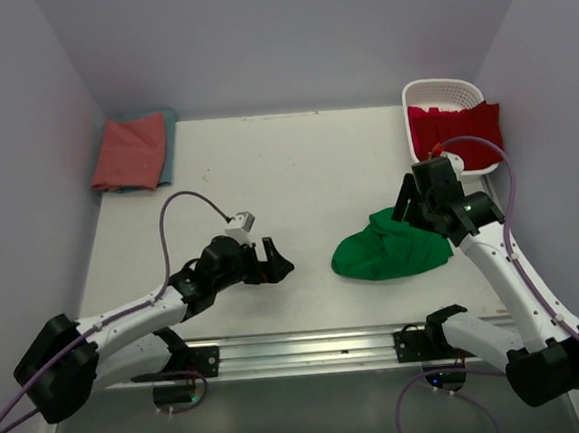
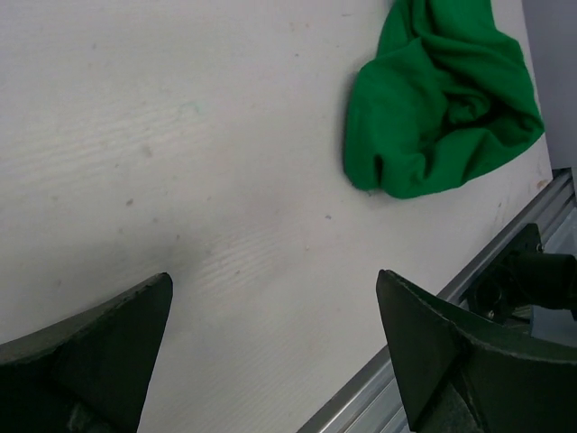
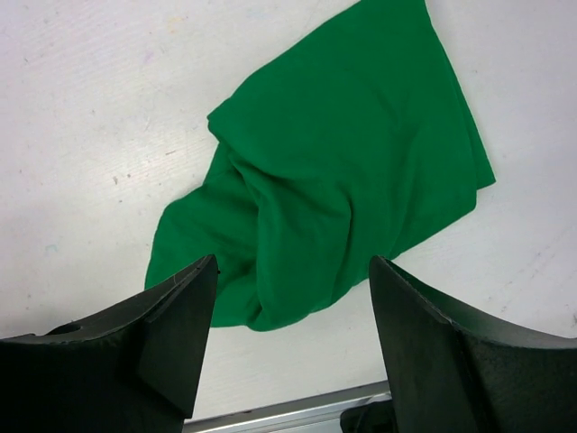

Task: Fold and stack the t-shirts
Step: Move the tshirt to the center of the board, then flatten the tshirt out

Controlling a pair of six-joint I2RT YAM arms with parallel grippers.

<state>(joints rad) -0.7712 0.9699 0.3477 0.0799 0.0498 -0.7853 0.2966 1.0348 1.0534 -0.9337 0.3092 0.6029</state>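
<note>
Two arms reach out from the near edge of the table (image 1: 266,168), just beyond a metal rail (image 1: 300,348). The left gripper (image 1: 276,263) hangs low over bare tabletop at near centre-left. Its jaws are spread wide with nothing between them, and in its wrist view only the pale surface shows between the dark fingers (image 2: 99,352).

To the right, near the front edge, lies the green t-shirt (image 1: 393,250). It is unfolded and bunched into a rough mound, wider than it is deep. Its rounded left end points toward the left gripper, from which it is well apart. In the left wrist view the green t-shirt (image 2: 442,99) is a crumpled lump with deep creases and rolled edges. In the right wrist view it (image 3: 361,162) shows one flatter panel with a straight hem and a twisted ridge of folds running through the middle.

The right gripper (image 1: 407,205) is poised over the shirt's far right part. Its jaws stand apart and hold nothing, and the cloth lies on the table beneath them.

Farther back, in the far right corner, a white lattice basket (image 1: 440,89) holds the red t-shirt (image 1: 458,123), which drapes over its right rim. In the far left corner the salmon-pink t-shirt (image 1: 129,152) lies folded on top of the teal-blue t-shirt (image 1: 171,136), of which only a strip shows along the right side.
</note>
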